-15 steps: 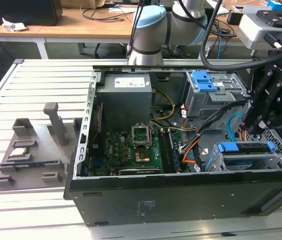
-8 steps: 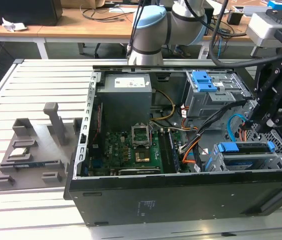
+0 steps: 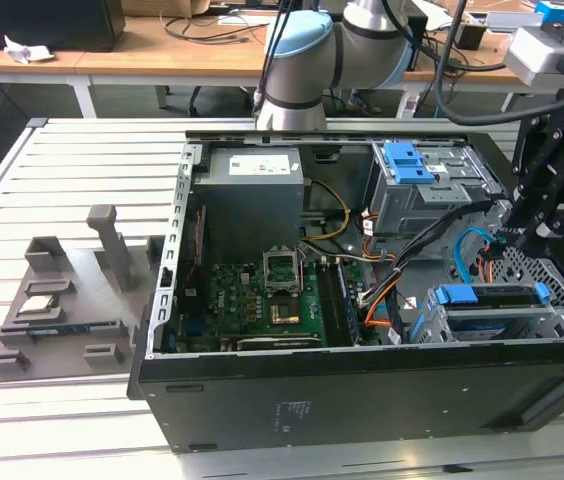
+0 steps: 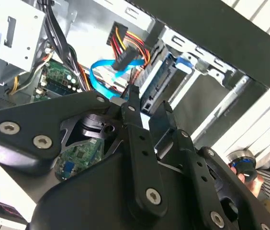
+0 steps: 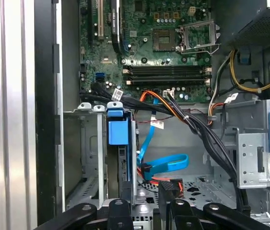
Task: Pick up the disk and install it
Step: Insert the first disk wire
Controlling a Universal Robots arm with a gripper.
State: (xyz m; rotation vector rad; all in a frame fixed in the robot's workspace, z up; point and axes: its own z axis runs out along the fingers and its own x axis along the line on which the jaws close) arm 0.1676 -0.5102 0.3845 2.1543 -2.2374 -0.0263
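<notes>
The disk (image 3: 492,312), in its blue caddy, sits upright in the metal drive cage (image 3: 562,322) at the front corner of the open computer case (image 3: 362,385), on the exterior view's right. The gripper (image 3: 524,238) hangs just above and behind it over the case's right edge, the arm (image 3: 307,55) reaching across from behind. Its jaws stand about half open, holding nothing. Blue and orange cables (image 5: 166,165) lie beneath.
</notes>
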